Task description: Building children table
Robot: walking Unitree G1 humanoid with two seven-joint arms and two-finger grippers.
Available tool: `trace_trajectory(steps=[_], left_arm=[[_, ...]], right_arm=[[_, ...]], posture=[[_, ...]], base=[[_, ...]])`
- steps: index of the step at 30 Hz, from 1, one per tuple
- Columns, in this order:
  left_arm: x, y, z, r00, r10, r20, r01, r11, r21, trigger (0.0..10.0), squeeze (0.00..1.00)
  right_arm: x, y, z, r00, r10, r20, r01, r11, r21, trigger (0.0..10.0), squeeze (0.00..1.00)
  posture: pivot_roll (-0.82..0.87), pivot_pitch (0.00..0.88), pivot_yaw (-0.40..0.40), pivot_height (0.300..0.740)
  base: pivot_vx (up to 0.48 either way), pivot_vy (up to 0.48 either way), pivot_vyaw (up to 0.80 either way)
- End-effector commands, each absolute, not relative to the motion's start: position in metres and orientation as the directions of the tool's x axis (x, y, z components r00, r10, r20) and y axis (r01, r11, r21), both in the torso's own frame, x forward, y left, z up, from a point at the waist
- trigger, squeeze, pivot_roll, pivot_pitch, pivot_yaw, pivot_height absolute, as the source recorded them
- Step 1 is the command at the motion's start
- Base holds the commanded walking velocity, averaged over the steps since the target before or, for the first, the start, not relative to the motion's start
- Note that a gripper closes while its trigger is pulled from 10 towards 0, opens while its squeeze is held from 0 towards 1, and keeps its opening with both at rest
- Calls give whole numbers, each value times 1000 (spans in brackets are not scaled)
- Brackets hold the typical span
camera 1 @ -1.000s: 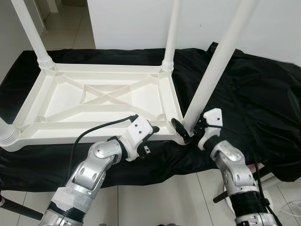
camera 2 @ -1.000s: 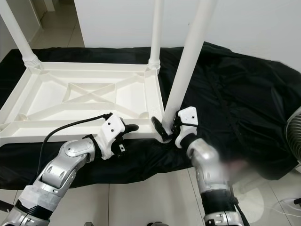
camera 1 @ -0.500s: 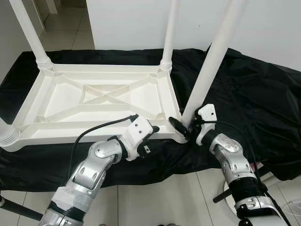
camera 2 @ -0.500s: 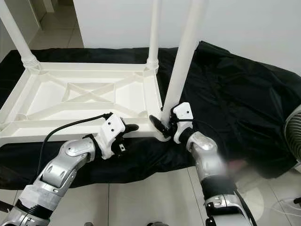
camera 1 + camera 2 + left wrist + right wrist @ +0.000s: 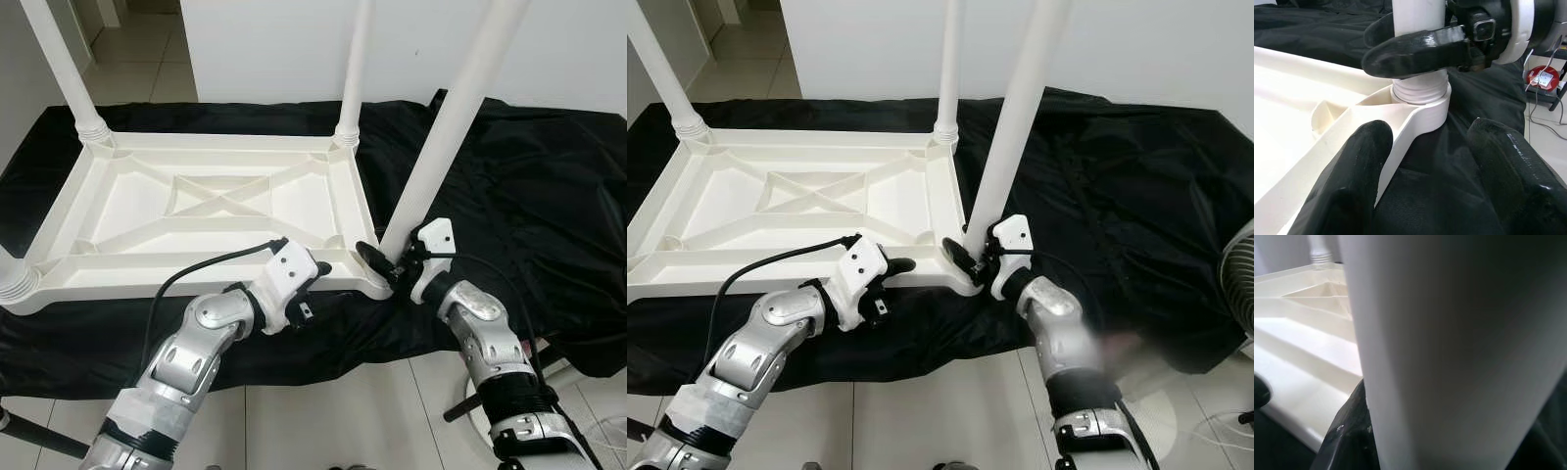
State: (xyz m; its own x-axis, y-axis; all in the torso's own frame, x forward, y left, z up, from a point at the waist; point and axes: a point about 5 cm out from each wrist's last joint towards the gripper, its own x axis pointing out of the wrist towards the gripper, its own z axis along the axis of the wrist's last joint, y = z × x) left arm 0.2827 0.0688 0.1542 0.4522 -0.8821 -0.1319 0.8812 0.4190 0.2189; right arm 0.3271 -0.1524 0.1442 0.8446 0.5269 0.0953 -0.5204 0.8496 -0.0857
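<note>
1. Right now the table top (image 5: pixel 216 211) lies upside down on a black cloth (image 5: pixel 509 186), ribbed underside facing up. I read that as the working position: the corner sockets face up so the legs can go in from above.

2. Three legs stand in corners of the table top: one at the far corner on my left (image 5: pixel 69 73), one at the far corner on my right (image 5: pixel 355 69), and one at the near left corner (image 5: pixel 12 279), its base at the frame edge.

3. The fourth leg (image 5: pixel 446 127) is at the near right corner of the table top. It leans away from the table top instead of standing straight like the others. From the left wrist view, its threaded collar sits in the round socket (image 5: pixel 1422 105), but I judge it not fully seated.

4. My right gripper (image 5: pixel 392 266) is clamped on this leg just above the socket, one finger (image 5: pixel 1415 49) across the front of it. Holding low, next to the joint, gives me control over the tilt while I turn or press the leg.

5. My left gripper (image 5: pixel 315 279) sits at the near edge of the table top, beside the same corner, fingers (image 5: pixel 1352 176) spread apart and holding nothing. One finger lies against the rim; I take it as a brace to keep the table top from sliding.

6. Next move, as I judge it: straighten the leg, then drive it home. Risk is cross-threading while it leans.
</note>
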Motion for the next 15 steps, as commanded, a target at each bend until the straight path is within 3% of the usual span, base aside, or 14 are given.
trace_trajectory(steps=[1, 8, 15], left_arm=[[282, 69, 151, 457, -878, -144, 879, 421, 223, 10000, 0], [281, 69, 150, 457, -877, -149, 880, 421, 220, 10000, 0], [281, 70, 149, 455, -877, -152, 881, 419, 218, 10000, 0]], right_arm=[[327, -156, 137, 903, 423, 70, -422, 906, -33, 10000, 0], [315, -139, 134, 967, 244, 77, -249, 966, 67, 10000, 0], [305, -124, 132, 985, 159, 74, -167, 978, 122, 10000, 0]], posture=[[-58, 73, -35, 740], [-61, 79, -33, 740], [-60, 79, -33, 740]], base=[[0, 0, 0], [0, 0, 0], [0, 0, 0]])
